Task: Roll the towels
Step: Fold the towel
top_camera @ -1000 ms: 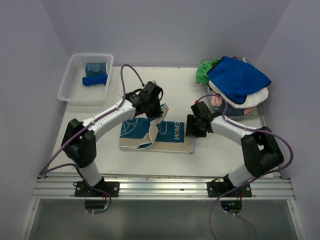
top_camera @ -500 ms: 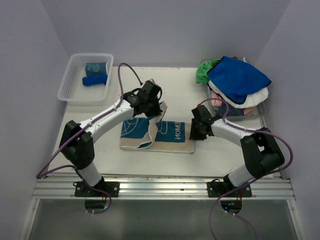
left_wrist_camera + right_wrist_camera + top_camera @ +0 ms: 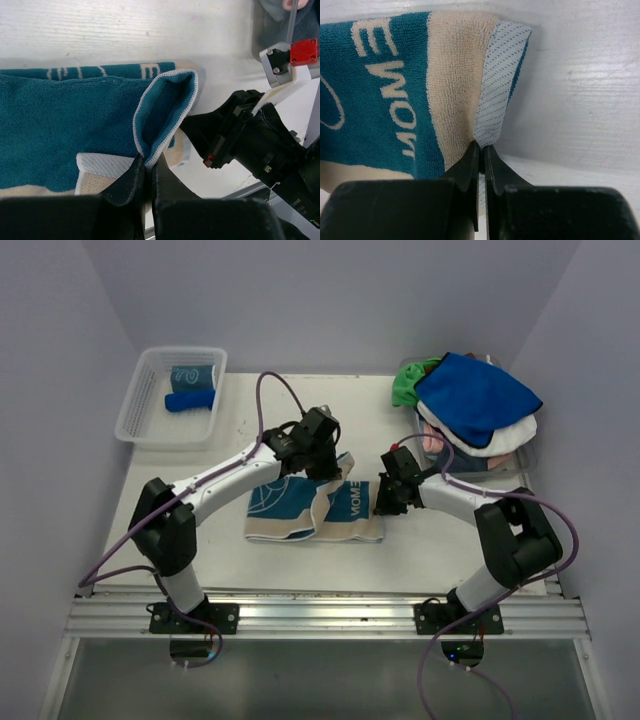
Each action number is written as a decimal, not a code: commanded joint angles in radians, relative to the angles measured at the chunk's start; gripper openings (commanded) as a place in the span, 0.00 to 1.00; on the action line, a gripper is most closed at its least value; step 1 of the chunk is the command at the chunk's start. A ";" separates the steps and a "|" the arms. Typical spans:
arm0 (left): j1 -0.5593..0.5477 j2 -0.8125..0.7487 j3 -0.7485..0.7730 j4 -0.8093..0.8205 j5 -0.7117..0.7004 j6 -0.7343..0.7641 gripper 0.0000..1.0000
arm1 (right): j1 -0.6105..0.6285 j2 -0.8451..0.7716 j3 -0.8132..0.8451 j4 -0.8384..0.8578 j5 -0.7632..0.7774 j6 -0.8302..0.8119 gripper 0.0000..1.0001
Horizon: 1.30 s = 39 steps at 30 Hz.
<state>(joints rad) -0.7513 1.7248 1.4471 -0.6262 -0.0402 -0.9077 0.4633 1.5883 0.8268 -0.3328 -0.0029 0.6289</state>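
"Teal and beige, that towel (image 3: 315, 510). Where is it?"

"Flat on the table (image 3: 450, 550) between the two arms, with one corner turned up and over."

"What has changed in the last second?"

"The right gripper (image 3: 481, 147) stood open at the towel's right end. Now its jaws are pinched on the hem there (the pale mesh backing shows just above the tips). The left gripper (image 3: 147, 167) has carried its corner further right, so the flap is now nearer the lettering."

"And the left jaws?"

"Closed tight on that turned-up corner, as they were."

"What does that mean for the job?"

"Both ends look secured, I'd say, so a fold or the first turn of a roll can start. This towel isn't rolled yet. Two rolls (image 3: 190, 390) sit in the basket (image 3: 135, 410) at far left, and the pile (image 3: 475, 395) waits at far right."

"How do the arms sit?"

"The left arm stretches diagonally from its base, wrist over the towel's far edge and fingers pointing down. The right arm's forearm runs low, reaching left toward the hem. The two grippers are close to each other, but apart."
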 commanded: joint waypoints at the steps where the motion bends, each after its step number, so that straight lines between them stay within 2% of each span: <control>1: -0.008 0.018 0.062 0.065 0.058 -0.033 0.00 | 0.001 0.055 -0.002 -0.006 0.024 0.003 0.00; 8: -0.016 0.059 0.110 0.054 0.062 -0.042 0.00 | 0.001 0.055 0.002 -0.020 0.047 0.002 0.00; 21: -0.025 0.182 0.142 0.112 0.157 -0.074 0.00 | 0.001 0.068 0.009 -0.020 0.043 -0.003 0.00; 39: -0.031 0.223 0.182 0.125 0.191 -0.102 0.00 | 0.001 0.065 0.008 -0.020 0.043 -0.005 0.00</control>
<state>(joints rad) -0.7792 1.9480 1.5917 -0.5407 0.1291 -0.9871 0.4641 1.6104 0.8497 -0.3328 -0.0006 0.6289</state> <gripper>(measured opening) 0.044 0.030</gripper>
